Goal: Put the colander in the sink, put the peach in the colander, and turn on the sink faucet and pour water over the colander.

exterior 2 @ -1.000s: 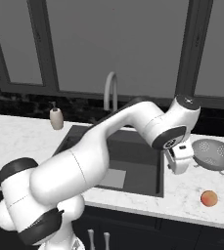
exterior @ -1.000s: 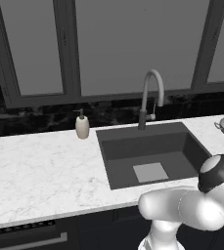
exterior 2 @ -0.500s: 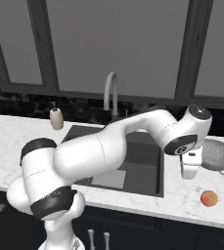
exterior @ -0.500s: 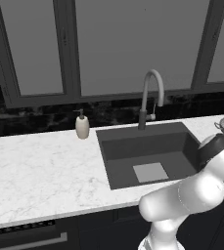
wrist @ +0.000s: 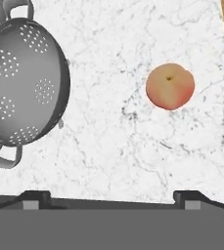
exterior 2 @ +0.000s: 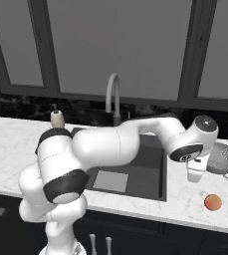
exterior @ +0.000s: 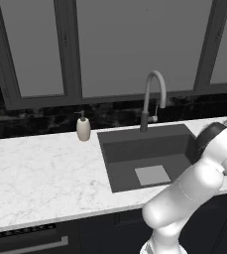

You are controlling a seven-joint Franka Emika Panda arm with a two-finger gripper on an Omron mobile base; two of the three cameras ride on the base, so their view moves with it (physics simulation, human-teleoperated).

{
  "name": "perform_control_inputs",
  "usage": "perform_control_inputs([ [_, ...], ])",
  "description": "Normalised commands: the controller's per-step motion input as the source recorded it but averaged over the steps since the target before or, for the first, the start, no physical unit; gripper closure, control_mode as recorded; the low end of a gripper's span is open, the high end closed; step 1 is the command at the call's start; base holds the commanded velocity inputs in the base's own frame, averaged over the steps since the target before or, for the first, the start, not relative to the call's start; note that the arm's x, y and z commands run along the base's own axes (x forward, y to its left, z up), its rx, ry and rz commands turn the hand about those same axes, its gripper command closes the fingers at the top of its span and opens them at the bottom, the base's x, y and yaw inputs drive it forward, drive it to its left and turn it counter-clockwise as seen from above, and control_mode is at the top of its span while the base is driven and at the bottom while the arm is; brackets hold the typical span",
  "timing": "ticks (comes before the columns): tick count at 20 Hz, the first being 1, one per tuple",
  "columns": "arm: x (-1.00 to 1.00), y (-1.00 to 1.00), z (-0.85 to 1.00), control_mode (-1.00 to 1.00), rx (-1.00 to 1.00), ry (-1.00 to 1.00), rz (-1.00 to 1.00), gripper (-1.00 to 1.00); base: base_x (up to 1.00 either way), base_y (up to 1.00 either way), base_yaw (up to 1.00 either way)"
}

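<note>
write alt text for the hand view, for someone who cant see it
Looking down on a white marble counter: a grey metal colander with small handles lies at left, an orange-red peach sits apart at upper right. The open gripper hangs above the bare counter between them, holding nothing.

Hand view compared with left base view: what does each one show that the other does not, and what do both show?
Hand view: the peach lying on the counter apart from the colander, whose two handles are visible, and the open gripper above the bare marble between them, holding nothing.

Left base view: the sink, the sink faucet behind it, the soap dispenser and the windows.

Both share the white marble counter.
</note>
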Motion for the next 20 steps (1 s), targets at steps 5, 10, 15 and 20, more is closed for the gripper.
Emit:
perform_control_inputs([
  [5,0.37,-0.43,-0.27,-1.0,0.02,0.0,-0.02,-1.0,0.0,0.0,0.0],
  [10,0.28,-0.53,-0.04,-1.0,0.07,-0.03,0.0,-1.0,0.0,0.0,0.0],
  [15,0.39,-0.46,0.0,-1.0,0.09,-0.01,0.0,-1.0,0.0,0.0,0.0],
  [20,0.46,-0.23,-0.09,-1.0,0.04,0.0,0.0,-1.0,0.0,0.0,0.0],
])
